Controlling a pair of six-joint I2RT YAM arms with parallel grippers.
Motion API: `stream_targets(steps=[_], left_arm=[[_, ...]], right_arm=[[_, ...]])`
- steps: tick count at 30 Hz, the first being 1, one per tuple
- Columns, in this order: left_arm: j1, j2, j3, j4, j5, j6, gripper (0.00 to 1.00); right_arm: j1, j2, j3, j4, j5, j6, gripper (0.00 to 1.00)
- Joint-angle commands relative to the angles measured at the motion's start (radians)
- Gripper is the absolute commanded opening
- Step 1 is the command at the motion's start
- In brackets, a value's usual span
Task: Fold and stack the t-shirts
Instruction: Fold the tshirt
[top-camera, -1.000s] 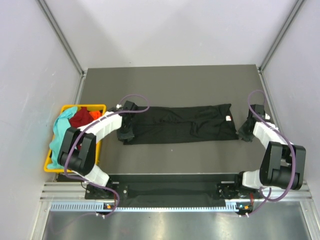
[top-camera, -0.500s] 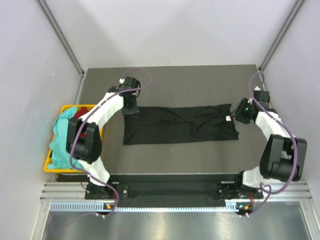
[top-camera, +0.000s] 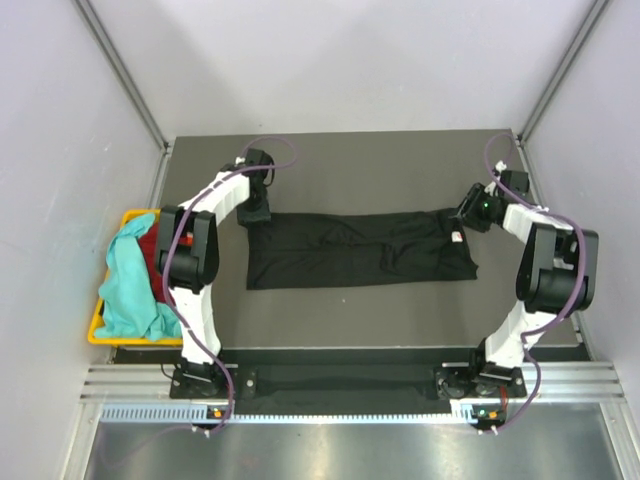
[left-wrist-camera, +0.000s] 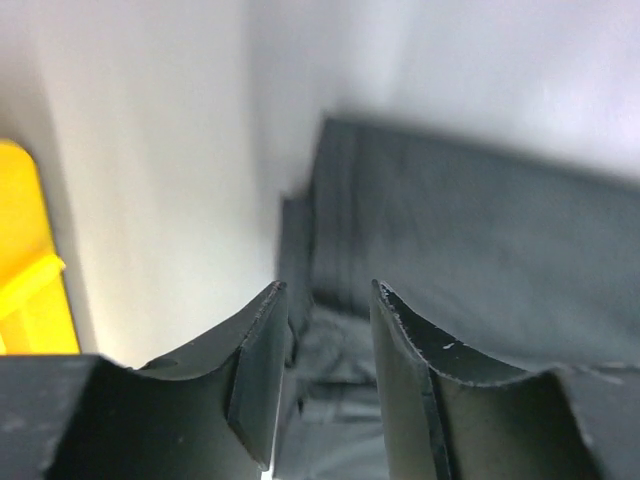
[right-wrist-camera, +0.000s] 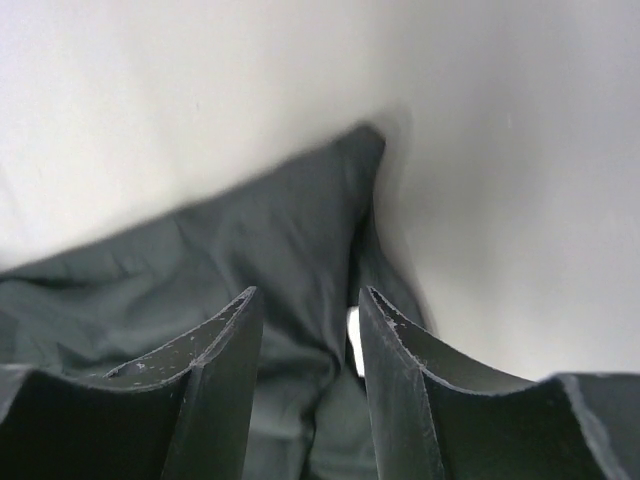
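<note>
Left wrist and right wrist views are showing left gripper (left-wrist-camera: 328, 288) and right gripper (right-wrist-camera: 307, 292) spread, empty, over the black t-shirt's (top-camera: 360, 250) far corners, likely needing matched, simultaneous pinches.

Black shirt (top-camera: 360, 250): soft matt cloth, creased. Teal shirt (top-camera: 125, 285): matt cloth, crumpled. Basket (top-camera: 100, 337): glossy yellow plastic. Worktop (top-camera: 350, 165): smooth matt grey. Jaws: matt black, edges scuffed.

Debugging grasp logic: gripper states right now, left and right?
Left gripper: open, holding nothing, over the black shirt.
Right gripper: open, holding nothing.
</note>
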Motion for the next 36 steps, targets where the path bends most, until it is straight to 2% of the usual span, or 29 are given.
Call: stream_targets(steps=[1,4,9,11,12,13,16,22,30,32,33,36], left_arm=[[0.02,0.056,0.071,0.01,0.0,0.03,0.43],[0.022,0.118,0.103,0.003,0.003,0.041,0.39],[0.032,0.154,0.122,-0.002,-0.016,0.021,0.26],[0.037,0.162,0.123,0.009,-0.016,0.023,0.15],[0.037,0.165,0.128,0.007,-0.02,0.023,0.05],[0.038,0.174,0.138,0.004,-0.025,0.02,0.0],[0.038,0.188,0.154,-0.007,-0.051,0.021,0.0],[0.038,0.194,0.172,0.001,-0.123,0.015,0.0],[0.035,0.221,0.209,-0.02,-0.111,0.024,0.0],[0.037,0.214,0.207,-0.031,-0.103,0.023,0.11],[0.037,0.208,0.209,-0.036,-0.103,0.02,0.23],[0.032,0.174,0.224,-0.06,-0.105,0.024,0.3]], right_arm=[[-0.004,0.047,0.069,0.082,-0.033,-0.029,0.44],[-0.005,0.086,0.089,0.097,-0.047,-0.029,0.43],[-0.005,0.142,0.126,0.109,-0.03,-0.027,0.41],[-0.004,0.156,0.141,0.111,-0.012,-0.026,0.33],[-0.005,0.165,0.144,0.114,-0.006,-0.023,0.27],[-0.005,0.167,0.148,0.114,0.016,-0.021,0.14],[-0.007,0.178,0.155,0.125,0.057,-0.014,0.0],[-0.011,0.207,0.183,0.139,0.093,0.002,0.0],[-0.01,0.228,0.217,0.119,0.067,0.006,0.01],[-0.01,0.222,0.214,0.108,0.065,0.014,0.11],[-0.01,0.206,0.214,0.093,0.065,0.019,0.15],[-0.01,0.161,0.221,0.019,0.094,0.026,0.23]])
